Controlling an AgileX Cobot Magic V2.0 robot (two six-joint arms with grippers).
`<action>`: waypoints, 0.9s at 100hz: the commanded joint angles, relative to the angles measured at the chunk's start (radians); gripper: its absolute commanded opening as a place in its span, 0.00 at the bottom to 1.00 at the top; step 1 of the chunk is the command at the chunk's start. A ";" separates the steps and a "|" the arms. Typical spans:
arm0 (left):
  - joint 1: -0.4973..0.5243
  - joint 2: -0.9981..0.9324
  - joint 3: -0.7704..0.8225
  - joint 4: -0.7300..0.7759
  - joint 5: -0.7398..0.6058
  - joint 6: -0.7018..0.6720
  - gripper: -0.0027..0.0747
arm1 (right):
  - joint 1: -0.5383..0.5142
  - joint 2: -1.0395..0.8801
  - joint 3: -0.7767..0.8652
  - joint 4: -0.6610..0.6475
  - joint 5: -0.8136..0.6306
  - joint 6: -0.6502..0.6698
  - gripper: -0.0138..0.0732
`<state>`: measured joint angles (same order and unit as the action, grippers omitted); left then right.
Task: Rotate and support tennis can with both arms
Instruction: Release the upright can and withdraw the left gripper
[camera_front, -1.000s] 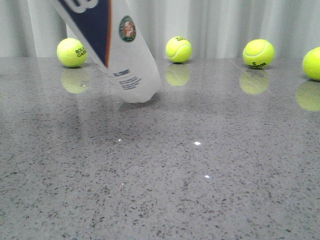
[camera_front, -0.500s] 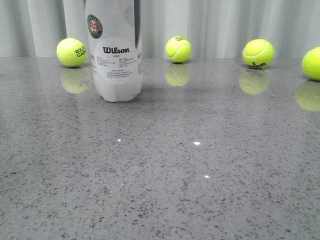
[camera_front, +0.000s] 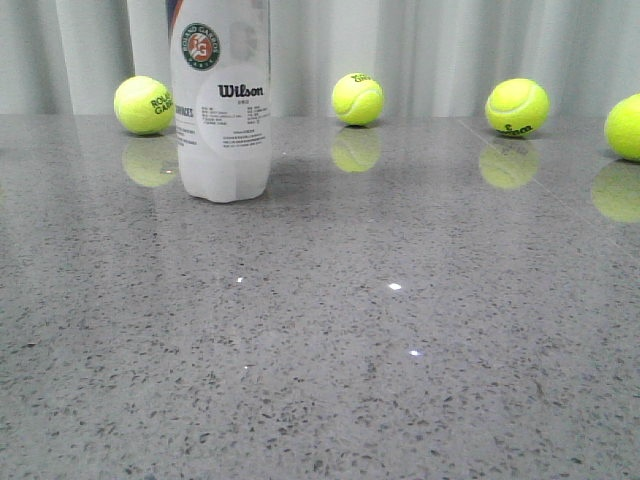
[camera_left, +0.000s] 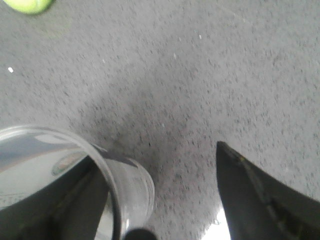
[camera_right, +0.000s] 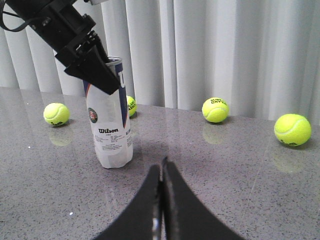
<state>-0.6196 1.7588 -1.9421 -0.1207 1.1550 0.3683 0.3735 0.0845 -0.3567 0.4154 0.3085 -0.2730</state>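
Note:
The tennis can (camera_front: 222, 110) stands upright on the grey table at the back left, Wilson label and round logo facing me. It also shows in the right wrist view (camera_right: 111, 130). My left gripper (camera_right: 100, 67) is at the can's metal rim, jaws part open. In the left wrist view (camera_left: 156, 155) one finger (camera_left: 65, 200) shows at the rim (camera_left: 107, 185), seemingly inside the open top. The other finger (camera_left: 260, 200) is well clear of the can. My right gripper (camera_right: 162, 165) is shut and empty, well above the table, short of the can.
Several yellow tennis balls lie along the table's back edge (camera_front: 144, 105) (camera_front: 357, 98) (camera_front: 517, 107) (camera_front: 625, 126), in front of a pale curtain (camera_front: 450, 50). One ball (camera_left: 30, 4) shows in the left wrist view. Neither gripper shows in the front view.
The can went from tilted, top leaning left, to upright. In the last half second it shifted slightly left and turned, so the label faces a little differently.

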 joint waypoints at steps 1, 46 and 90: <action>-0.003 -0.078 -0.030 -0.034 -0.132 -0.034 0.54 | -0.004 0.012 -0.024 0.012 -0.071 -0.004 0.09; -0.003 -0.235 0.204 -0.055 -0.366 -0.059 0.01 | -0.004 0.012 -0.024 0.012 -0.071 -0.004 0.09; -0.003 -0.543 0.714 -0.085 -0.671 -0.059 0.01 | -0.004 0.012 -0.024 0.012 -0.071 -0.004 0.09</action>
<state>-0.6196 1.2999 -1.2926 -0.1830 0.6047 0.3203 0.3735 0.0845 -0.3567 0.4154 0.3085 -0.2730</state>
